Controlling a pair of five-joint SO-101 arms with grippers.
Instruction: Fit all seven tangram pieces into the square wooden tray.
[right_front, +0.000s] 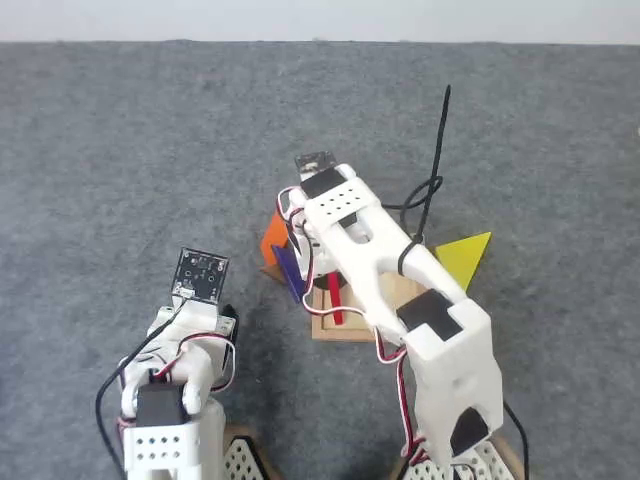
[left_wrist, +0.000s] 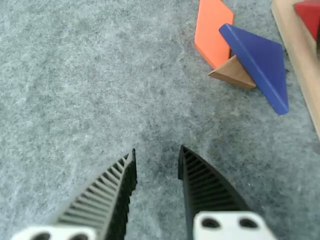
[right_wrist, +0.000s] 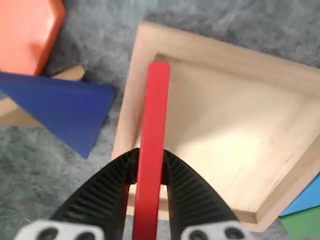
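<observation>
Seen from above the grey felt table (right_front: 120, 150), the right arm (right_front: 380, 260) leans out over the square wooden tray (right_front: 345, 333) with a red piece (right_front: 334, 300) beneath its wrist. The left arm (right_front: 180, 390) sits well apart at the near left. An orange parallelogram (right_front: 272, 240) and a blue triangle (right_front: 290, 272) lie just beside the tray's left edge, and a yellow triangle (right_front: 466, 258) lies off its right side. From the left wrist, the left gripper (left_wrist: 157, 150) hangs over bare felt with its jaws parted by a moderate gap and nothing between them. Ahead of it the blue triangle overlaps both the orange parallelogram and a small tan triangle (left_wrist: 234, 74), all outside the tray. From the right wrist, the right gripper (right_wrist: 150, 155) is clamped tight on the red piece. It is held on edge, with its far end reaching toward an inner corner of the tray. Whether that end touches the floor cannot be told. The tray's floor otherwise looks bare, and a light-blue piece (right_wrist: 306, 196) and a green piece (right_wrist: 300, 225) wait beyond its rim. The step in hand appears to be seating the first piece. The next move likely calls for simply letting go of the red piece, so that it comes to lie flat in the tray. By this look the task is barely begun.
</observation>
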